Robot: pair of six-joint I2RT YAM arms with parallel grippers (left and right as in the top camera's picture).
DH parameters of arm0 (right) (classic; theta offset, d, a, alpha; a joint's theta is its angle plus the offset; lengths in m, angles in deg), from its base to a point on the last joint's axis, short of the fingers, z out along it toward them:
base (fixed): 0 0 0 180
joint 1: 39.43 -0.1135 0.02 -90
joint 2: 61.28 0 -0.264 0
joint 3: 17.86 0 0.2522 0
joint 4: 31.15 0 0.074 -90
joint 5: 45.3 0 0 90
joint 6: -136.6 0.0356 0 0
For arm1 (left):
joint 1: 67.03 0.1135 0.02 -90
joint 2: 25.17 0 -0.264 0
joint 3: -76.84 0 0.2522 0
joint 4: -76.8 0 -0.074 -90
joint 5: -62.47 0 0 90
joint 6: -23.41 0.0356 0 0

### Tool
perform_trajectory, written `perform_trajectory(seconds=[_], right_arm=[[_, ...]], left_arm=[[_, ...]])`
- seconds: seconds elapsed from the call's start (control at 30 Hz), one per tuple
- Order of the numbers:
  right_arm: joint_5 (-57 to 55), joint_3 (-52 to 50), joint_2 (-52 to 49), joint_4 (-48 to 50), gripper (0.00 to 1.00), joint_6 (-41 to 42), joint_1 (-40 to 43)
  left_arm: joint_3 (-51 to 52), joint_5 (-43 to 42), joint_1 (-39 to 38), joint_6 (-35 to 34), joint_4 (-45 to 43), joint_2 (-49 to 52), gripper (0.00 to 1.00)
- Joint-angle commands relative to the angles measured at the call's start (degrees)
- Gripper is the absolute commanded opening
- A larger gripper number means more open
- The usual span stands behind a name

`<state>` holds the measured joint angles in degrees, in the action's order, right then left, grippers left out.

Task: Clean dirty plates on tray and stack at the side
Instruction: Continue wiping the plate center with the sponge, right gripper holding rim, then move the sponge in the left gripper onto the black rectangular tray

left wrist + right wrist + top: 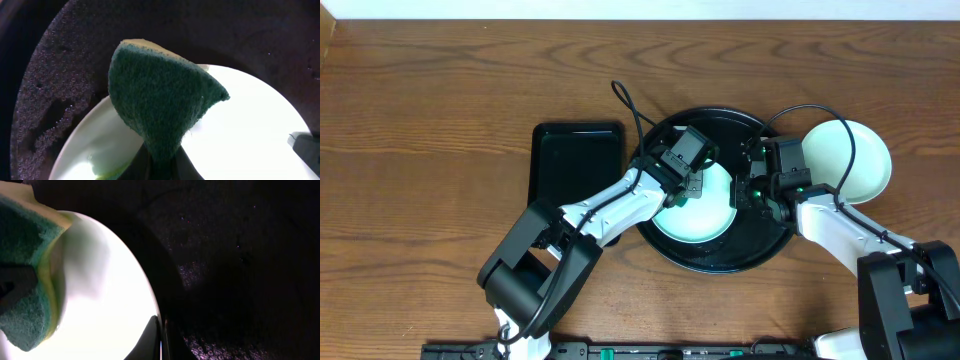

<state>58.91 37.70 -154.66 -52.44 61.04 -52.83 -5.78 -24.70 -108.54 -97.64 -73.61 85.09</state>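
Overhead: round black tray (760,243) sits mid counter (440,120), w/ a pale mint plate (708,218) lying inside it, toward its L half. L gripper (693,186) comes in from the tray's lower L and hangs over the plate's upper L part. R gripper (757,190) comes from the tray's lower R, at the plate's R edge, inside the tray. A second pale plate (860,165) lies on the counter just beside the tray's upper R rim, a cable arcing over it; can't tell if more are stacked under it. Small rectangular black tray (575,165) is just L of the round tray. L wrist view: jaws clamped on a sponge (160,100), dark green scouring face toward cam, yellow foam showing at its top edge. Sponge is over the plate's (250,130) rim, the tray floor (70,75) wet & speckled w/ droplets around it. R wrist view: jaws together, pinched on the plate's (110,305) rim at frame bottom. Sponge (25,280) is on the plate's far L side, green w/ a yellow edge. Dark wet tray (240,255) fills the R of frame
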Motion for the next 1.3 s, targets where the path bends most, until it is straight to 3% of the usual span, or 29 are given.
perform_trajectory(seconds=[0.0, 0.2, 0.5, 1.0, 1.27], right_arm=[[0.4, -0.1, -0.5, 0.4, 0.01, -0.2, -0.6], [0.4, -0.1, -0.5, 0.4, 0.01, -0.2, -0.6], [0.4, -0.1, -0.5, 0.4, 0.01, -0.2, -0.6], [0.4, -0.1, -0.5, 0.4, 0.01, -0.2, -0.6], [0.4, -0.1, -0.5, 0.4, 0.01, -0.2, -0.6]], left_arm=[[0.1, -4.2, 0.0, 1.0, 0.3, 0.9, 0.08], [0.1, -9.7, -0.1, 1.0, 1.6, 0.9, 0.08], [0.1, -11.3, -0.1, 1.0, 6.3, 0.9, 0.08], [0.0, -20.0, -0.1, 1.0, 6.1, 0.6, 0.08], [-0.1, -20.2, 0.0, 1.0, 5.3, -5.4, 0.08]])
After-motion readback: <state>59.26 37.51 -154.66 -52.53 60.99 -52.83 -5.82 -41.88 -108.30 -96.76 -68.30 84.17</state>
